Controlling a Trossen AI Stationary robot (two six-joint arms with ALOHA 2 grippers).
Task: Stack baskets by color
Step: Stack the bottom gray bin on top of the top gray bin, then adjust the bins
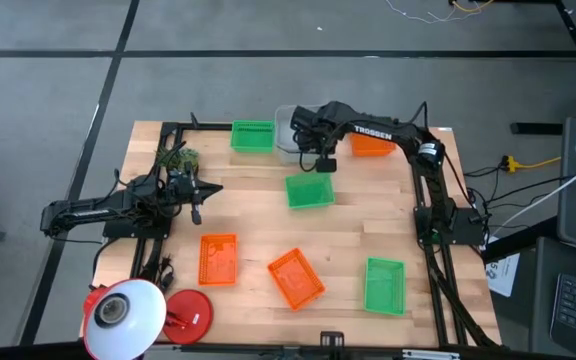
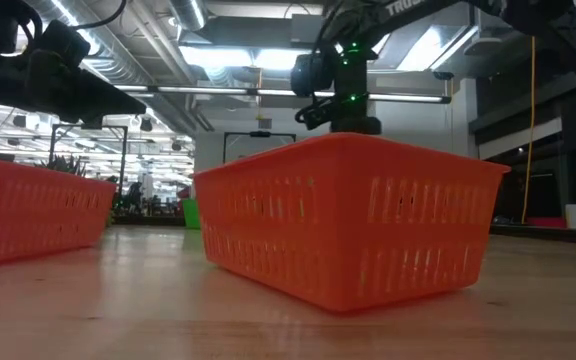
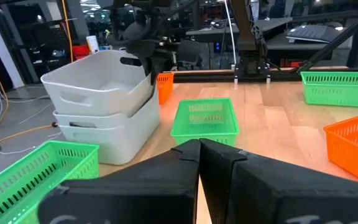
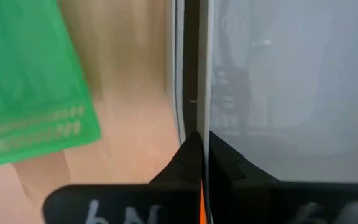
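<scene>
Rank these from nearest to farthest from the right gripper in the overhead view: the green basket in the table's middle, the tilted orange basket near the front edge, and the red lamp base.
Measured from the right gripper, shut, by the grey-white baskets:
1. Green basket in the table's middle, just in front of the gripper.
2. Tilted orange basket, near the front edge.
3. Red lamp base, at the front left corner.

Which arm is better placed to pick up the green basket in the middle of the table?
Probably right: its end effector, shut, hangs beside the grey stack, just above the middle green basket. The left end effector, also shut, waits farther off.
</scene>
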